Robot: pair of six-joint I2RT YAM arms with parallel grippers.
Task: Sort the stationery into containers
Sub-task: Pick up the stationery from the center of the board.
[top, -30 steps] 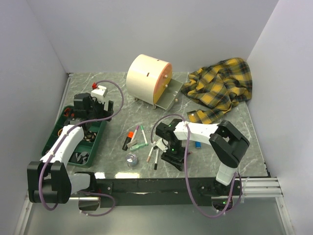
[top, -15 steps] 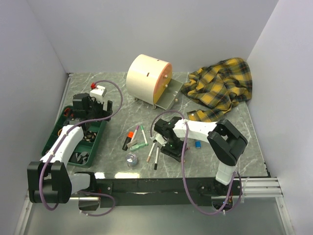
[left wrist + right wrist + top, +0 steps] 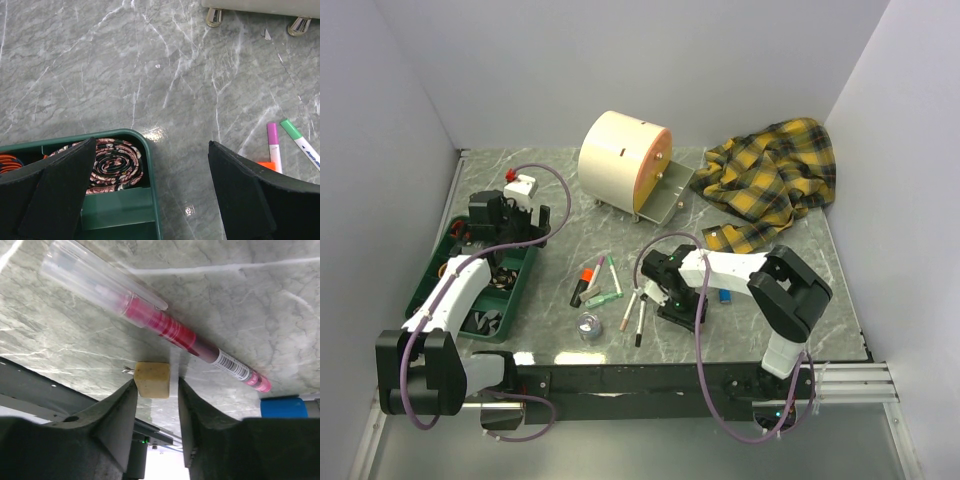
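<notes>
A tan block (image 3: 152,380) lies on the marble table between the fingers of my right gripper (image 3: 156,385). The left finger touches it and the right finger stands a small gap away, so the gripper is open around it. A red pen (image 3: 170,330) and a blue block (image 3: 282,407) lie just beyond. In the top view the right gripper (image 3: 665,300) is low, beside white pens (image 3: 632,312). Pink and green pens (image 3: 610,275), an orange-capped marker (image 3: 585,280) and a tape roll (image 3: 590,325) lie to its left. My left gripper (image 3: 151,145) is open and empty above the green tray's corner.
The cream round-topped cabinet (image 3: 620,160) stands at the back with one drawer (image 3: 672,195) pulled open. A yellow plaid cloth (image 3: 770,180) lies at the back right. The green tray (image 3: 470,285) at the left holds a rolled patterned band (image 3: 112,167) and other items.
My right gripper has shifted a little across the table, then settled low around the tan block. The left arm has not moved.
</notes>
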